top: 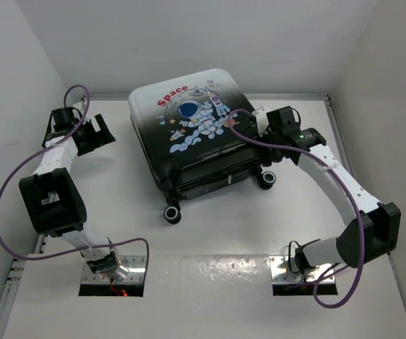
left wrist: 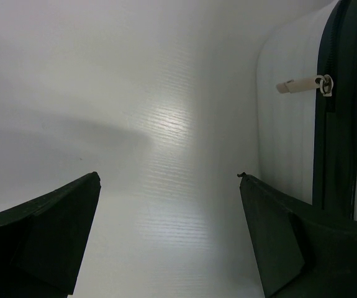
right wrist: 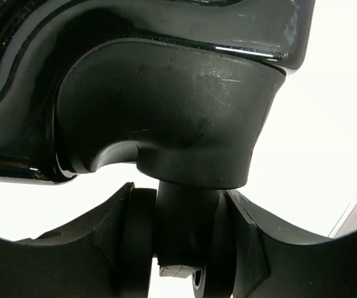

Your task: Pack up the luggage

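The luggage [top: 188, 134] lies closed and flat at the back middle of the table, astronaut and red "Space" print facing up. My right gripper [top: 260, 121] is at its near right corner, shut on a black caster wheel [right wrist: 184, 230] that fills the gap between its fingers [right wrist: 181, 205], below the glossy wheel housing [right wrist: 166, 112]. My left gripper [top: 98, 134] hangs open and empty to the left of the case. In the left wrist view, nothing lies between the fingers [left wrist: 169, 176]; the white shell [left wrist: 290, 136] and a zipper pull [left wrist: 293, 85] show at the right.
Two other casters stick out at the near side of the case, one at the left [top: 172, 212] and one at the right [top: 268, 179]. White walls [top: 19, 85] close in the table on the left, back and right. Purple cables loop off both arms.
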You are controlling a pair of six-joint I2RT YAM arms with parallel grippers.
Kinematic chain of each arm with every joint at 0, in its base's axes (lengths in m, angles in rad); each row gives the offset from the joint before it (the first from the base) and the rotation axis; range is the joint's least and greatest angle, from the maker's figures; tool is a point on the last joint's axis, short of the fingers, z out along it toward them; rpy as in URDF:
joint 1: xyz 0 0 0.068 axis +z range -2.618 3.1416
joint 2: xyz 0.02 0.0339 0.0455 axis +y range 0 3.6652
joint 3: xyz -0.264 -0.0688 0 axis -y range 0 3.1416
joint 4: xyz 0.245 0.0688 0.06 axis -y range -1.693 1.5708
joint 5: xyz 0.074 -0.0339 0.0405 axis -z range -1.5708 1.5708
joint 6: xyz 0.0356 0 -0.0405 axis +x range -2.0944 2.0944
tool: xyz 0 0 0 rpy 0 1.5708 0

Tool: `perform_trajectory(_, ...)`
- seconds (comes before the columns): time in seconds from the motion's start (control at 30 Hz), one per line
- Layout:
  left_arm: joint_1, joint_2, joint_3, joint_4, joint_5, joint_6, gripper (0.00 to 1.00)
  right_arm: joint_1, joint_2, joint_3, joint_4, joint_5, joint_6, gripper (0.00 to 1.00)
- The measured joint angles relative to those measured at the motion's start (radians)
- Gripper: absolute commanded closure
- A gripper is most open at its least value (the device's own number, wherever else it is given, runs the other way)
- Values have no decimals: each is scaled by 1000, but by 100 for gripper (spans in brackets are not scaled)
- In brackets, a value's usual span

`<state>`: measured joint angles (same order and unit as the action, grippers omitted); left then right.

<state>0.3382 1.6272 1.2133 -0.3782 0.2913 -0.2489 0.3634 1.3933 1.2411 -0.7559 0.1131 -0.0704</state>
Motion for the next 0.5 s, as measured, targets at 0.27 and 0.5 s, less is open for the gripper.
perform_trajectory(0.27, -8, -10, -1, 7, 0, -6, 0, -56, 32, -31, 82, -44, -16, 100)
perform_trajectory(0.5, -27, -63, -8, 12, -3, 0, 0, -86, 76, -32, 82, -87, -4, 98)
